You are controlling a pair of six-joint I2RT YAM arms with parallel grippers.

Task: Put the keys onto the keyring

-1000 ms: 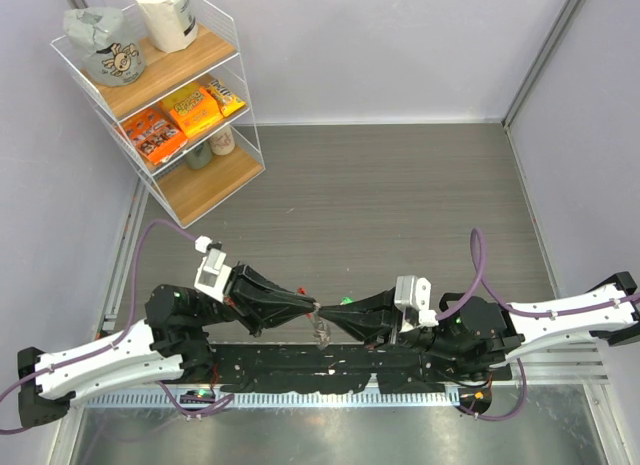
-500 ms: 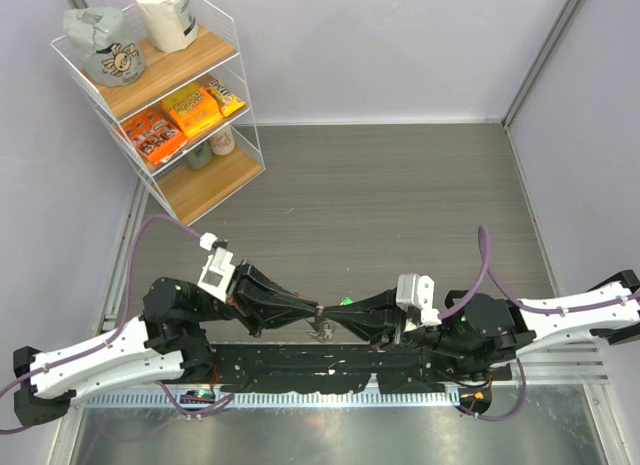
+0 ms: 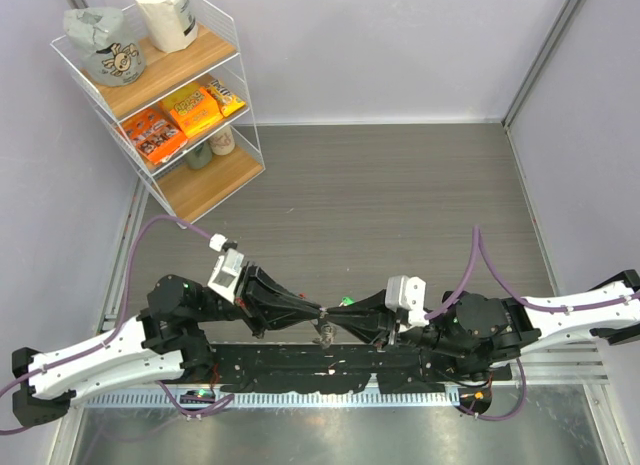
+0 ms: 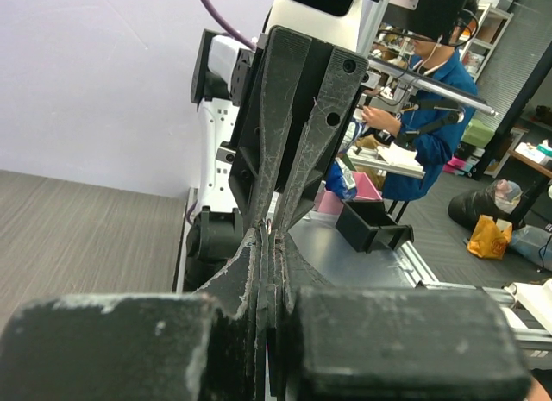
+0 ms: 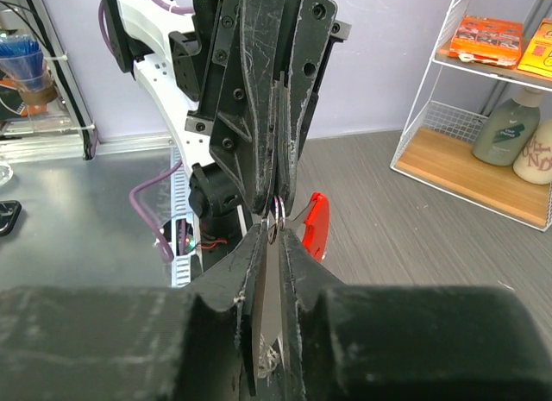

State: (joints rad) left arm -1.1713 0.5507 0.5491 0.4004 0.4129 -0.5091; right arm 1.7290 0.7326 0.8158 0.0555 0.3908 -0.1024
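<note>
Just changed: left gripper has turned a little; both grippers remain nose to nose.
Left gripper (image 3: 321,311): pinched closed, seemingly on the keyring (image 5: 315,224), whose red arc hangs just beside it.
Right gripper (image 3: 334,314): slightly open and opening.
Meaning: threading under way, not yet done.

Left gripper (image 3: 317,312) and right gripper (image 3: 334,312) stood tip to tip, barring each other. Tabletop (image 3: 400,195) lay open from 10 to 2 o'clock; wire shelf (image 3: 205,185) obstructed far 11 o'clock.
</note>
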